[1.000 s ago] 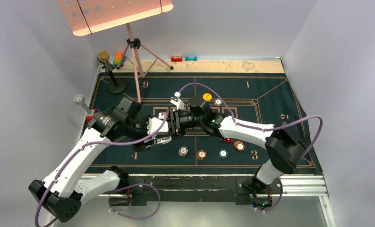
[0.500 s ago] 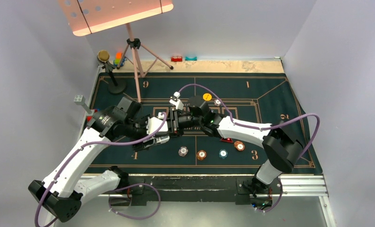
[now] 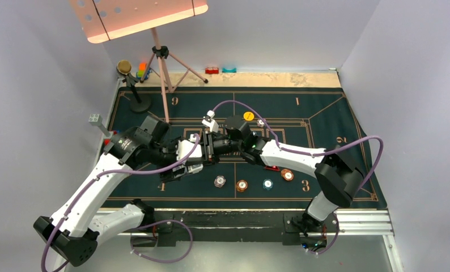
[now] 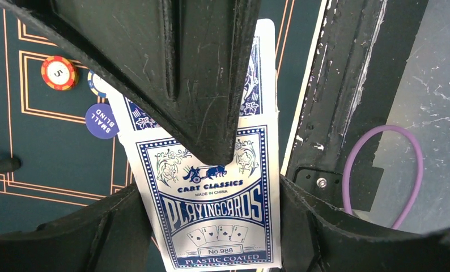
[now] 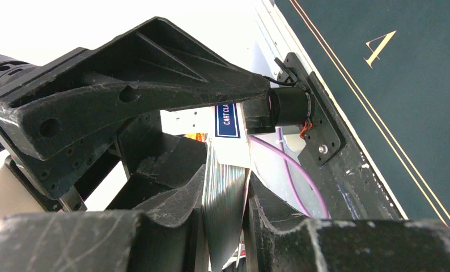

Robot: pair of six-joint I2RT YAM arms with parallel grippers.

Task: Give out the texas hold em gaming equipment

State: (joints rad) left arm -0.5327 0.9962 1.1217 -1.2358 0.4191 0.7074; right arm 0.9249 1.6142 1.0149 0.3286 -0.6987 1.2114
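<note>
A blue-and-white pack of playing cards hangs above the mat's middle, held by both grippers. My left gripper has its jaws against the pack's two long edges. My right gripper is shut on the pack's thin end, and one of its fingers lies across the pack's face. In the top view the left gripper and the right gripper meet. An orange chip and a blue disc lie below. Several chips, a red marker and a yellow disc lie on the mat.
The dark green mat covers the table. A pink tripod stand and a black stand rise at the back left beside toy blocks. A grey block sits off the left edge. A metal rail runs along the front.
The right gripper has closed on the pack and its wrist has edged slightly left. The left arm holds its place.
</note>
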